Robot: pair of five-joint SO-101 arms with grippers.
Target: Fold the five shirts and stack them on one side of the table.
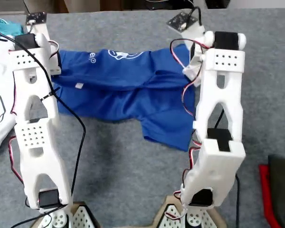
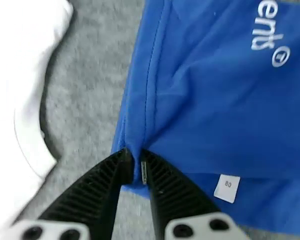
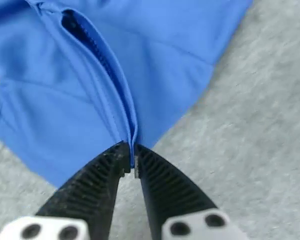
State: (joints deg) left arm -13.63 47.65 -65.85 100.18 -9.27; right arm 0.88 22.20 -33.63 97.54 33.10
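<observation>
Pinching the blue shirt (image 1: 128,90) tight in the left gripper (image 2: 135,162) and right gripper (image 3: 130,160), one at each end of its fold; lying crosswise near the table's (image 1: 133,161) far edge, trailing nearward between them.

Left gripper (image 2: 134,156) and right gripper (image 3: 130,150) extended forward side by side, fingers of both pinched shut.

High view looked steeply down over the table (image 1: 118,161) from its 6 o'clock edge toward 12, fairly far back. Both wrist views sat very close, aimed down at the cloth. All three shared the blue shirt (image 1: 128,95).
</observation>
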